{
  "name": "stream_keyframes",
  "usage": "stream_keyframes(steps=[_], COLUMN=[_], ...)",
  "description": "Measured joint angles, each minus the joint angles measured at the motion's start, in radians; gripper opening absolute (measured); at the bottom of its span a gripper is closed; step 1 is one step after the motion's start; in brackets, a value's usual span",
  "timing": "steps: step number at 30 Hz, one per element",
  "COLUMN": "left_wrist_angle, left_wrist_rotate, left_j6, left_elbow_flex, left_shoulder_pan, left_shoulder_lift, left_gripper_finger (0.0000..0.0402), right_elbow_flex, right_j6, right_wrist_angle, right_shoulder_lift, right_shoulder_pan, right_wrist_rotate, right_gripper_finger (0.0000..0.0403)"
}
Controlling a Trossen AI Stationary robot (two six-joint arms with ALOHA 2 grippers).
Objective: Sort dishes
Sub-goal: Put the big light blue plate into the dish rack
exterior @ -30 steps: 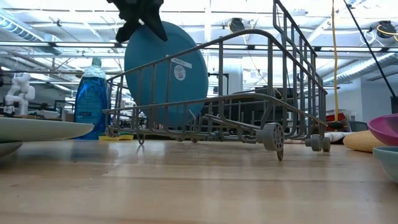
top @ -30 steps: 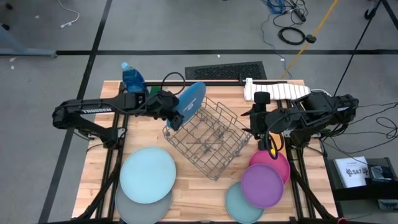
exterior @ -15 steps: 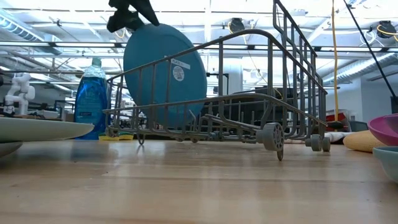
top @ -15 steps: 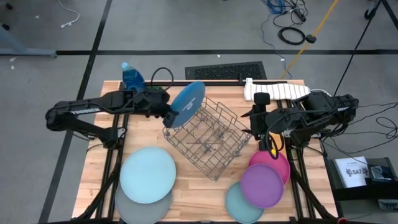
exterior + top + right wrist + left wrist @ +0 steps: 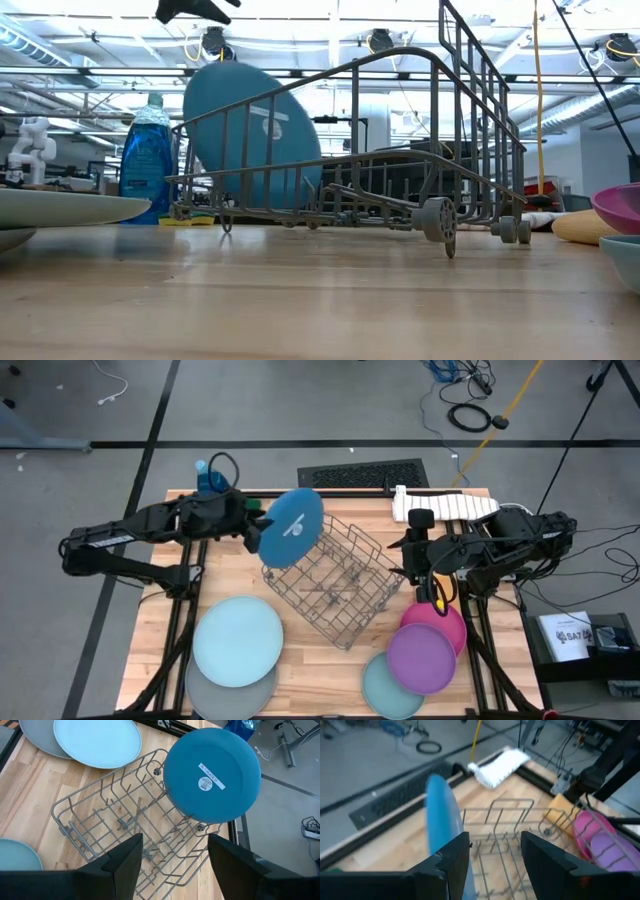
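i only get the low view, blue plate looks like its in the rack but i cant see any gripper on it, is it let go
Observer: Yes. In the high view the left gripper is open and clear of the blue plate, which leans at the wire rack end nearest that arm.
Operator: where is the right arm
Observer: Waiting at the rack's other side; the right gripper is open and holds nothing.
Operator: whats left to sort
Observer: A pale blue plate lies on a grey plate on the left arm's side. A purple plate overlaps a pink plate and a teal plate on the right arm's side.
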Motion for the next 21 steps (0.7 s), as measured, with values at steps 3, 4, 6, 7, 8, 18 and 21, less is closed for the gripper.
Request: stream_keyframes(steps=[3, 4, 6, 7, 8, 18, 21], left_wrist_angle=[0.018, 0.017, 0.007, -0.01, -0.037, -0.465, -0.476], left_wrist_rotate=[0.0, 0.004, 0.047, 0.083, 0.128, 0.245, 0.262], left_j6=[0.031, 0.038, 0.053, 0.057, 0.068, 0.045, 0.008], left_elbow_flex=[0.0, 0.0, 0.0, 0.0, 0.0, -0.012, -0.051], left_shoulder_pan=[0.0, 0.0, -0.001, -0.006, -0.013, -0.307, -0.393], left_shoulder_lift=[-0.004, -0.002, 0.003, 0.004, 0.004, 0.049, 0.082], left_gripper_finger=[0.0178, 0.0178, 0.0178, 0.0178, 0.0178, 0.0149, 0.0141], right_elbow_flex=[0.0, 0.0, 0.0, 0.0, 0.0, 0.0, 0.0], right_j6=[0.0, -0.001, -0.001, 0.0, 0.003, 0.031, 0.028], right_wrist_angle=[0.0, 0.0, 0.0, 0.0, 0.0, -0.051, -0.05], right_shoulder_lift=[0.0, 0.0, 0.0, 0.0, 0.0, 0.0, 0.0], right_shoulder_pan=[0.0, 0.0, 0.0, 0.0, 0.0, 0.0, 0.0], right_wrist_rotate=[0.0, 0.0, 0.0, 0.0, 0.0, -0.023, -0.022], right_gripper_finger=[0.0217, 0.0217, 0.0217, 0.0217, 0.0217, 0.0217, 0.0217])
